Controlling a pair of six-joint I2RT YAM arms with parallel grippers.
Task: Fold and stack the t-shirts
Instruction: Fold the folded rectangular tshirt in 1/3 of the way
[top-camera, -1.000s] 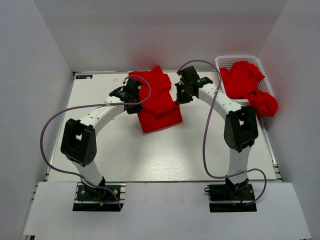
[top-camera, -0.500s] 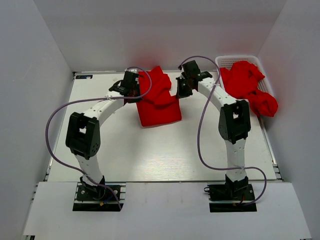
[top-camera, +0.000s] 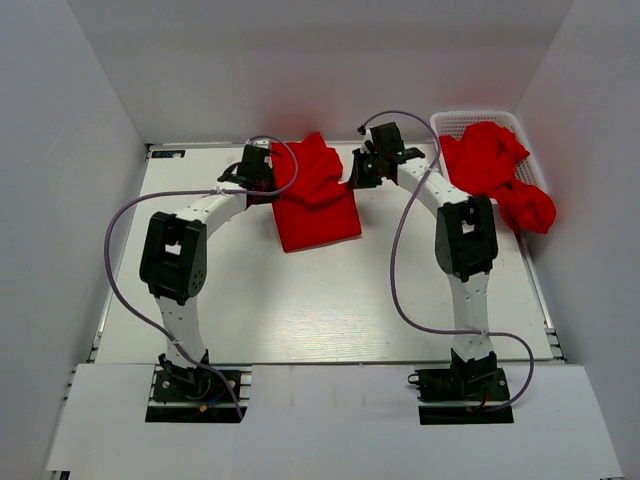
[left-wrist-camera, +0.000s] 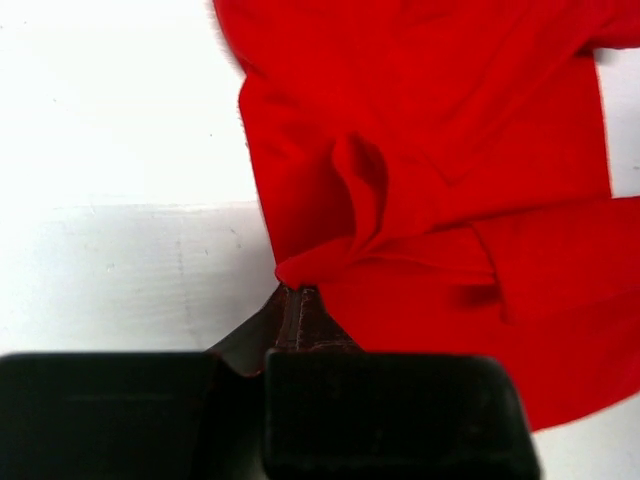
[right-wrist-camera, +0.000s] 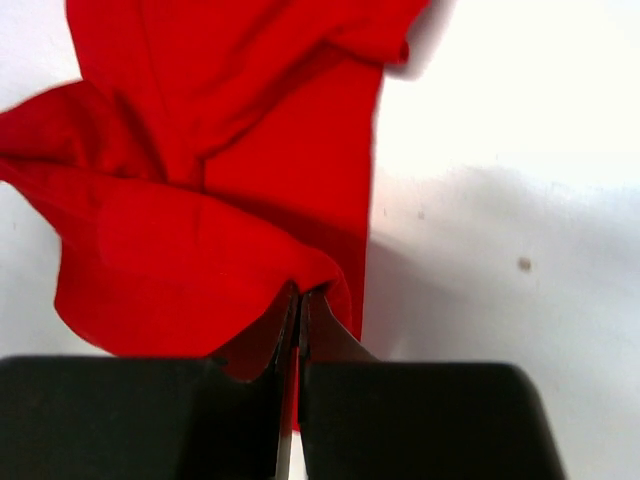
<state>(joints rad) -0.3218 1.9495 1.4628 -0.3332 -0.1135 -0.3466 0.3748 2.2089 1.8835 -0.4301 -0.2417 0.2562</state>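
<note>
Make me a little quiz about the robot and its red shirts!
1. True or false: the left pincer is shut on the shirt lying on the table.
2. Where are the other shirts? A) in the basket B) on the floor C) draped over the left arm
3. How many pincers grip the shirt on the table?

Key:
1. True.
2. A.
3. Two: the right pincer is shut on it too.
</note>
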